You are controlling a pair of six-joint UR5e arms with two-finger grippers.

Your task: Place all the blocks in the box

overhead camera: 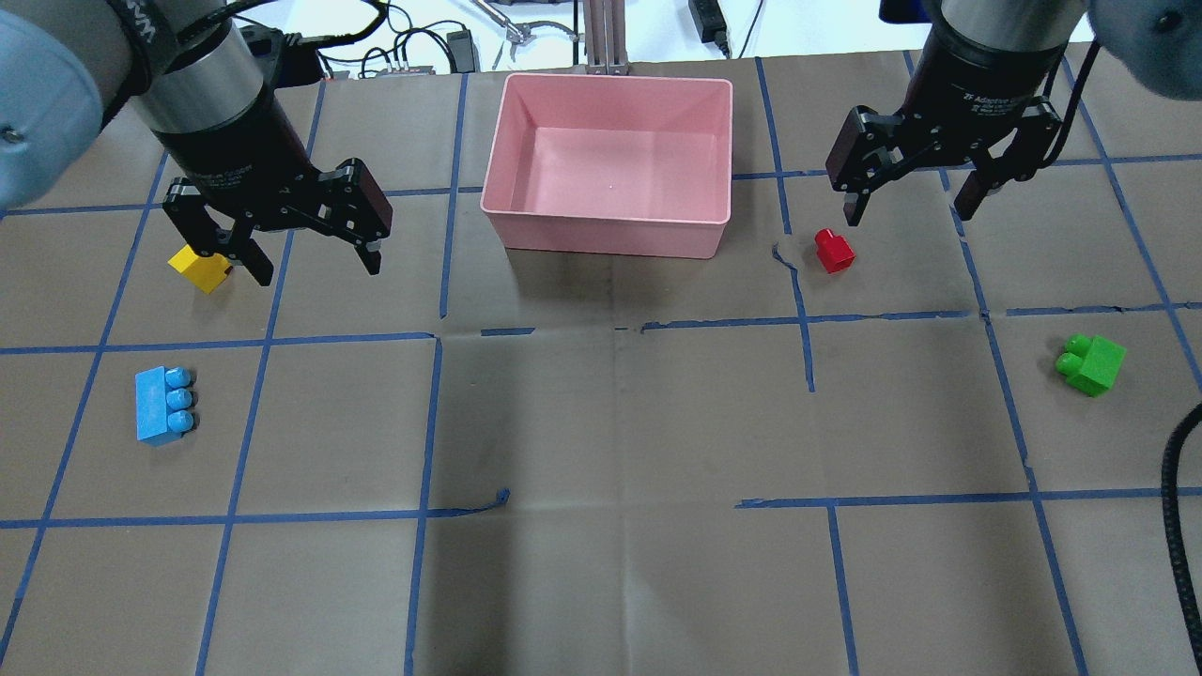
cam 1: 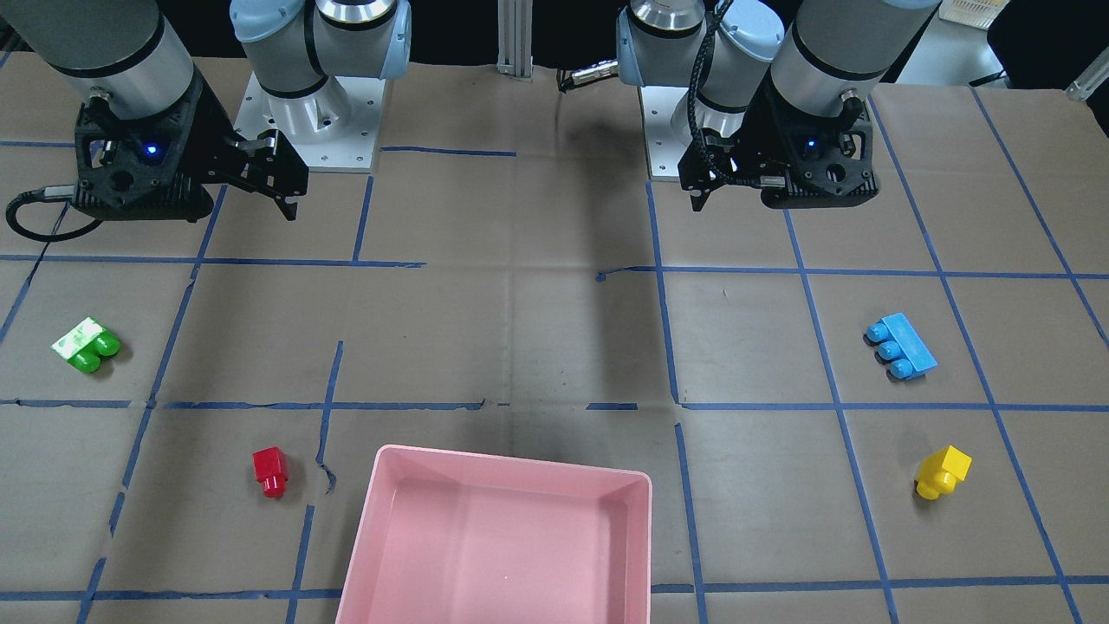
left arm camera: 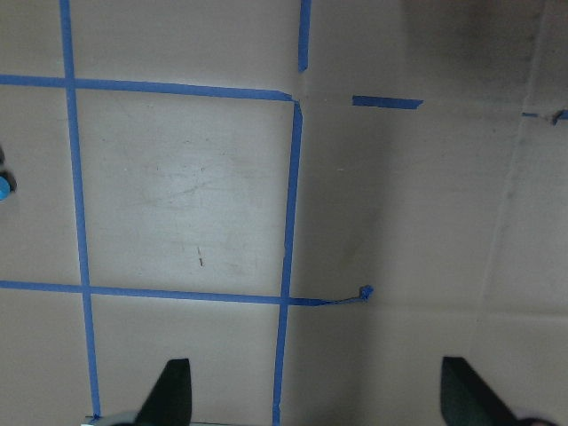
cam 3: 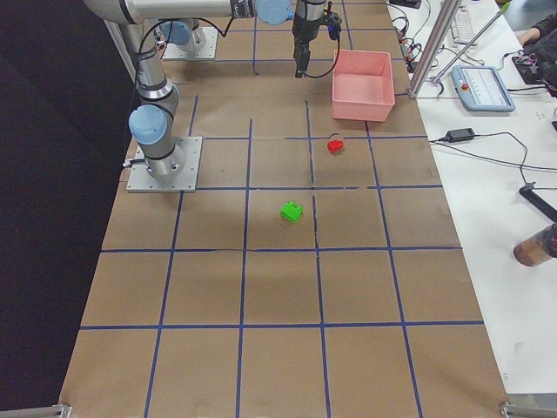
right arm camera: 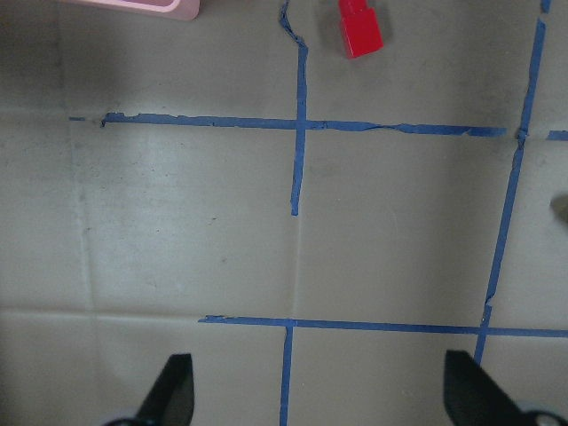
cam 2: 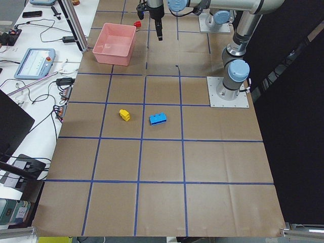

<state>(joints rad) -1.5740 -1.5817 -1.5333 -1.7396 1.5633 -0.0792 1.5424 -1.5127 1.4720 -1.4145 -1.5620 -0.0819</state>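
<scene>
I find both arms held above the table (overhead camera: 620,422), which is covered in brown paper with a grid of blue tape. The left gripper (overhead camera: 317,270) has its jaws wide apart and carries nothing. The right gripper (overhead camera: 909,216) is spread the same way and also carries nothing.

The box (overhead camera: 607,239) sits at the far middle of the table, on the operators' side. All four blocks lie on the paper outside it:
- The red block (overhead camera: 833,252) is near the box on the robot's right, just beside a torn tape line.
- The green block (overhead camera: 1092,363) lies further out on that side and closer to the robot, its studs turned toward the table's middle.
- The yellow block (overhead camera: 201,267) is on the robot's left, well apart from the box, and in the overhead view a left finger partly covers it.
- The blue block (overhead camera: 161,405) lies on its side, closer to the robot than the yellow one
</scene>
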